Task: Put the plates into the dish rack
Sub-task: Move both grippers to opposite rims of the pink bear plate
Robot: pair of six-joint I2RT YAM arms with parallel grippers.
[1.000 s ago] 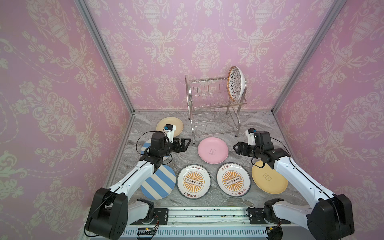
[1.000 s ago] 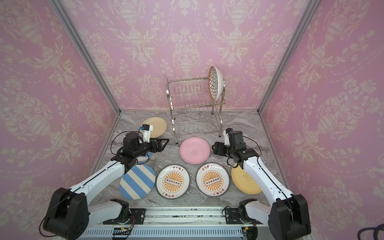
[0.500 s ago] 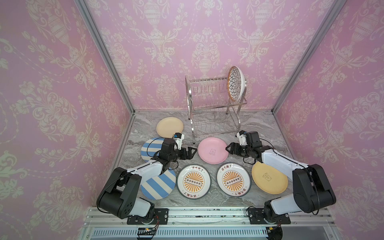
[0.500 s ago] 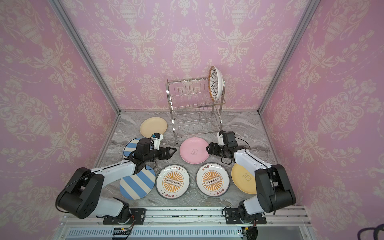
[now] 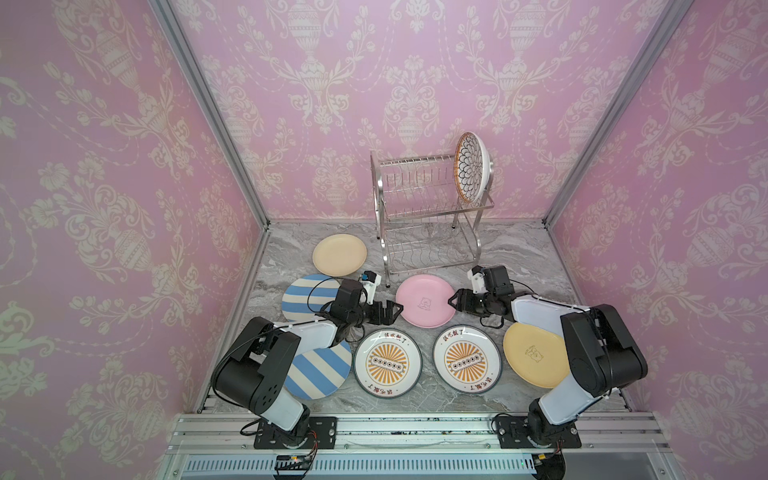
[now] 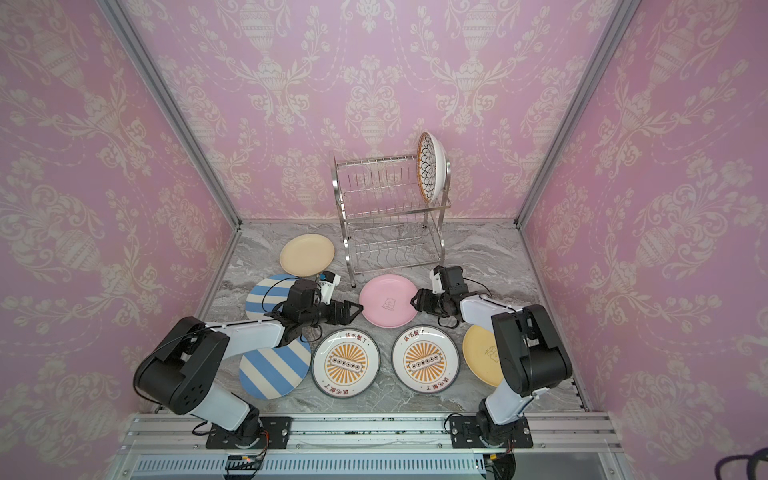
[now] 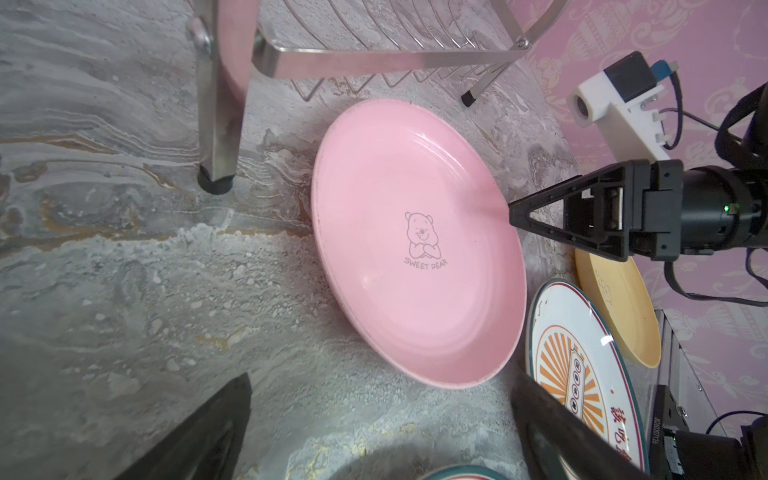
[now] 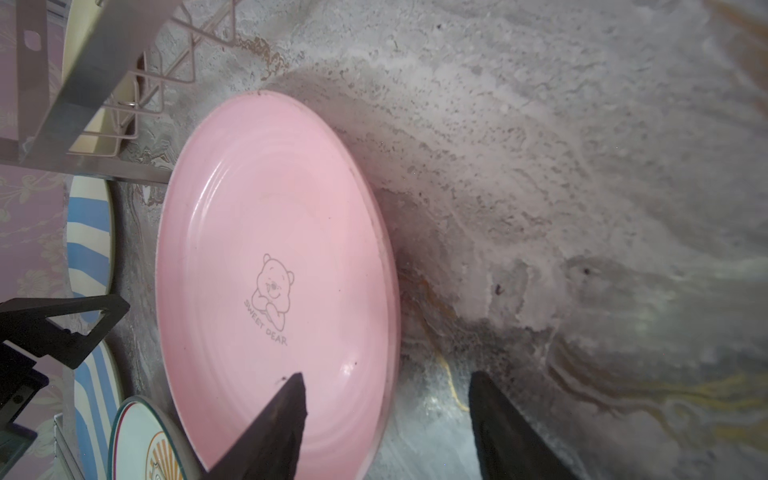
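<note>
Pink plate (image 5: 424,300), flat before rack (image 5: 428,220): right gripper (image 5: 451,300) newly lowered, jaws apart astride its rim; left gripper (image 5: 398,309) newly alongside, agape; lift judged next.

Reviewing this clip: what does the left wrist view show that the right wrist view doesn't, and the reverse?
Left wrist only: the right gripper at the rim of the pink round plate, the cream-yellow plate near the right arm, and a black foot of the steel wire dish rack.
Right wrist only: the left gripper and two blue-and-white striped plates.
Both: the pink plate with its bear print, lying flat on the grey marbled tabletop, and the rack's lower tier.
</note>
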